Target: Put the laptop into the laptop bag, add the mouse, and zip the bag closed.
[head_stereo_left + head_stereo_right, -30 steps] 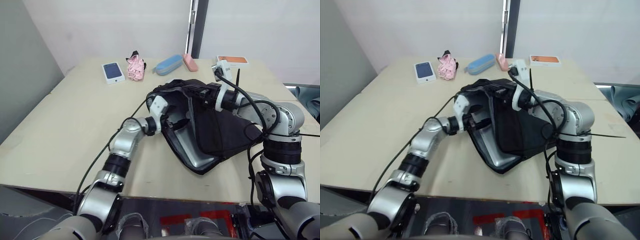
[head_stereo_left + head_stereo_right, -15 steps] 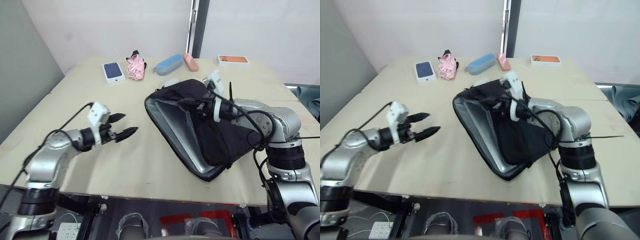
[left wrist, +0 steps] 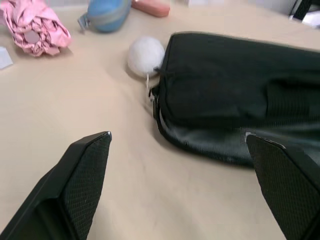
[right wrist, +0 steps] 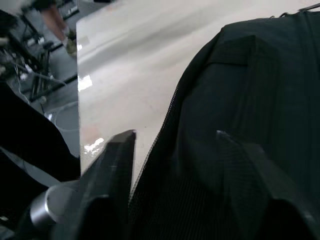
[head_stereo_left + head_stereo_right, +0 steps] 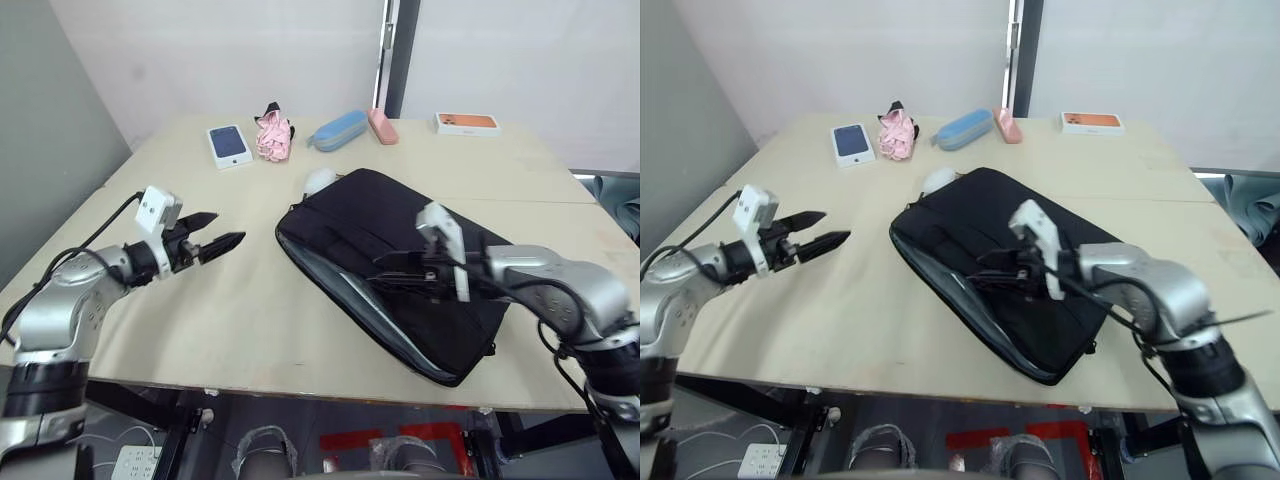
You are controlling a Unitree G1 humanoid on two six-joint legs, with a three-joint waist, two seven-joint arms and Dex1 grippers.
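Bag (image 5: pixel 400 265) now lying flat mid-desk (image 5: pixel 200 300), earlier propped up, right claw (image 5: pixel 385 272) over it, fingers apart, left claw (image 5: pixel 218 243) apart, empty, near desk's left edge.

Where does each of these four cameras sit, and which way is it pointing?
Eye views: on the head, looking down over both arms at the table and laptop bag.
Left wrist view: looks along the open left gripper toward the bag's corner.
Right wrist view: looks along the right gripper, close over the bag.
All views share the bag.
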